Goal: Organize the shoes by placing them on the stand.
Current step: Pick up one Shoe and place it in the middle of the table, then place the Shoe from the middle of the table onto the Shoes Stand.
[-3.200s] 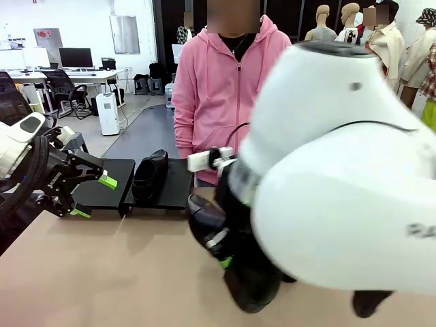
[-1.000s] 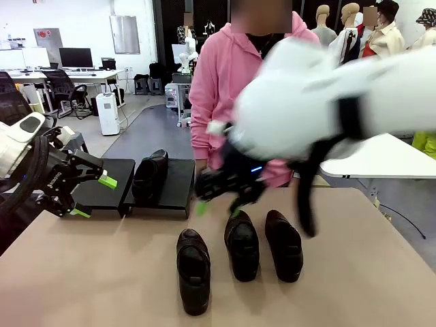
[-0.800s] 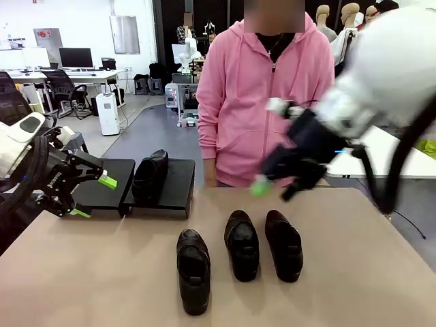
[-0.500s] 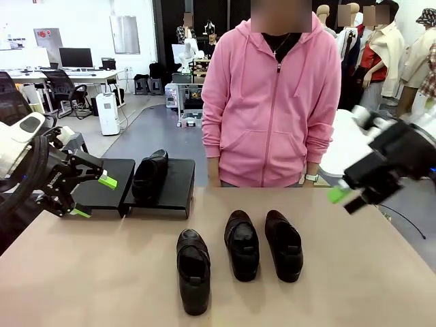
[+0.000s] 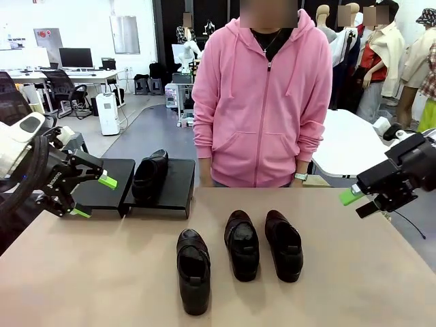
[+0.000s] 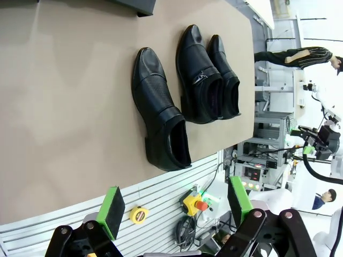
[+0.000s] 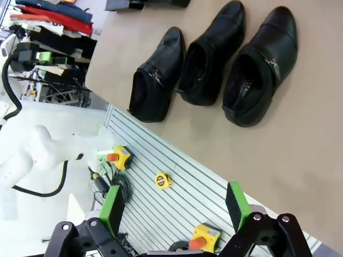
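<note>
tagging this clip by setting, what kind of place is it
Likely a robotics lab in an open office: a monitor on a desk, an office chair, and an emergency-stop button by the table.

A robotics lab in an open workroom — at the back stand desks [image 5: 61, 76] with a monitor [image 5: 75, 57], office chairs [image 5: 65, 85] and a white floor unit [image 5: 107, 113] on a grey floor [image 5: 146, 133]. Below the table [image 5: 82, 272] edge runs a slotted panel [image 6: 161, 187] — yellow emergency-stop boxes [image 6: 193, 203] and cables hang on it.
</note>
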Robot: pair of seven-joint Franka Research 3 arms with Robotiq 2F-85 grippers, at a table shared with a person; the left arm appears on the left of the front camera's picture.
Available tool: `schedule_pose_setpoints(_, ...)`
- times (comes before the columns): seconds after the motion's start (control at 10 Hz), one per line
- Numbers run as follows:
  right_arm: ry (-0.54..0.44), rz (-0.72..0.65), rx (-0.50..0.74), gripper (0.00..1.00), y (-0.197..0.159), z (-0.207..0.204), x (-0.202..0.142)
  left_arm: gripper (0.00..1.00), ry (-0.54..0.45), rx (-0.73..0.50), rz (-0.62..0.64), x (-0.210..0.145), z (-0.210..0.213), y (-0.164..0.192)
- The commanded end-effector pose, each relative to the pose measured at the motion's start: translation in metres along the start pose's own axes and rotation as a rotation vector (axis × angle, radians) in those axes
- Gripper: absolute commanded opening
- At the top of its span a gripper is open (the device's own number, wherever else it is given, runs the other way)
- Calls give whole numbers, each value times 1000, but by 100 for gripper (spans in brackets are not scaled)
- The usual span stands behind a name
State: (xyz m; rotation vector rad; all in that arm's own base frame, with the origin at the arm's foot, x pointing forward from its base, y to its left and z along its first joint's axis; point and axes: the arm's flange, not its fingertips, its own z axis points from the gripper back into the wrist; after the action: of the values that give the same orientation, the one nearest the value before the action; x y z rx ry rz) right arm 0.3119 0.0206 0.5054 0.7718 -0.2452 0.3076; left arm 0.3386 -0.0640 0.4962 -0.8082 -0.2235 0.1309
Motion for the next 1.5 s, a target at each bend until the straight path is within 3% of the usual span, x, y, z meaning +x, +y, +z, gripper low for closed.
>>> schedule_pose_setpoints(0.0, 6, -16, 0, 100, 7, 4, -4, 100, -3, -3, 1, 0, 1, 0)
schedule_pose_setpoints(1.3, 6, -16, 0, 100, 7, 4, -4, 100, 0, 0, 0, 0, 0, 0)
schedule_pose_setpoints(1.4, 6, -16, 0, 100, 7, 4, -4, 100, 70, 106, 23, -5, -29, -43)
